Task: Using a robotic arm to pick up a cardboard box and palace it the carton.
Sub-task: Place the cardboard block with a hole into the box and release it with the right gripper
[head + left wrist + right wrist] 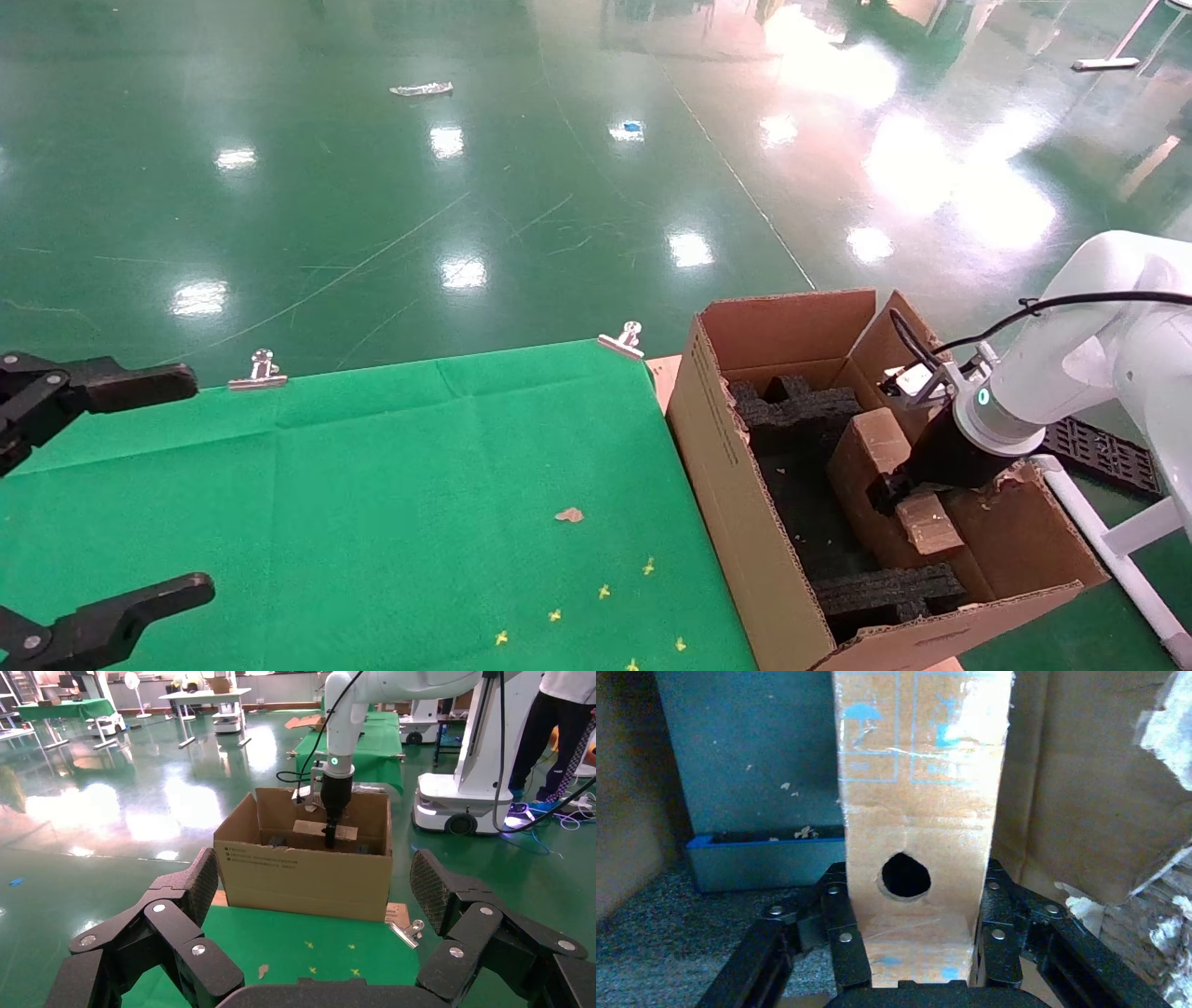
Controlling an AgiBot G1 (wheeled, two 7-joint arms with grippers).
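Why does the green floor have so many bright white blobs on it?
Head view: the glossy floor mirrors the ceiling lights as glare. Left wrist view: the same shine lies on the floor beside the carton. Right wrist view: glare whitens the cardboard box top.

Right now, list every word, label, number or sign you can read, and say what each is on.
Nothing reads as words.
Cardboard box, held by the right gripper: blue handling symbols, one like an umbrella; no legible text.
Carton: small dark print on the side wall, too small to read.
Left gripper, open over the green cloth: no markings.
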